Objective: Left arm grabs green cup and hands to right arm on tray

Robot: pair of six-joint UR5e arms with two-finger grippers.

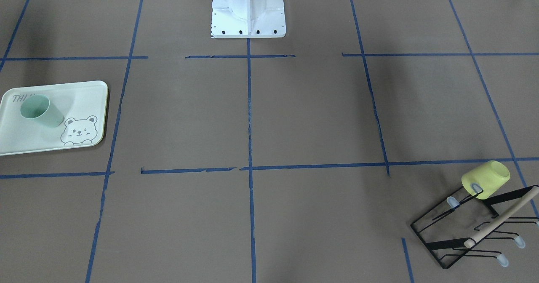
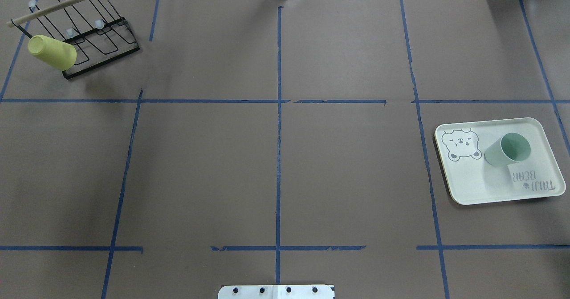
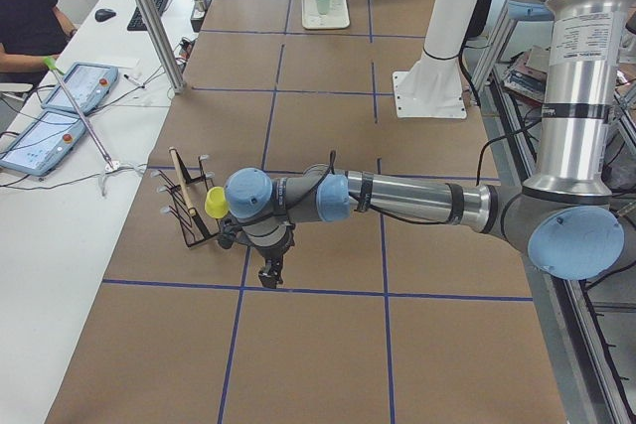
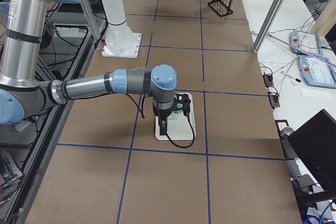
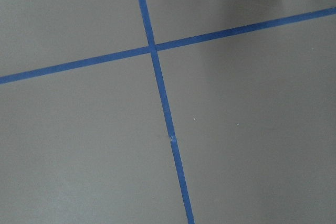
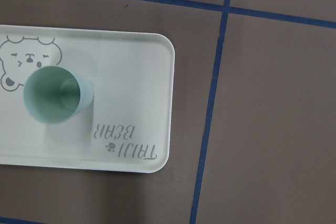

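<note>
The green cup [image 2: 507, 150] stands on the tray [image 2: 472, 187] with its open end up. It is between the bear drawing [image 2: 462, 144] and the grey letters on the tray. The bottom of the cup is just beside the bear's face. The tray lies flat on the brown table [image 2: 200, 165], on the robot's right side, inside a box made of blue tape lines [image 5: 163, 103].

The right arm [image 4: 89, 87] reaches out over the table and bends down over the tray. Its gripper [image 4: 163, 124] hangs above the tray, near the cup but not touching it. From the side, the cup is partly hidden behind the black gripper. It is too small there to see, so I cannot tell if the gripper is spread or pressed together.

The left arm [image 3: 417, 201] stretches out low over the other end of the table. Its gripper [image 3: 269, 277] points down at the table, close to a crossing of blue tape. Here too I cannot tell if the fingers are apart or together.

Near the left gripper is a black wire rack [image 1: 446, 243] with a wooden stick across its top. A yellow cup [image 2: 52, 52] sits tipped on one of its prongs. The rack and the tray are well apart, at opposite ends of the table
</note>
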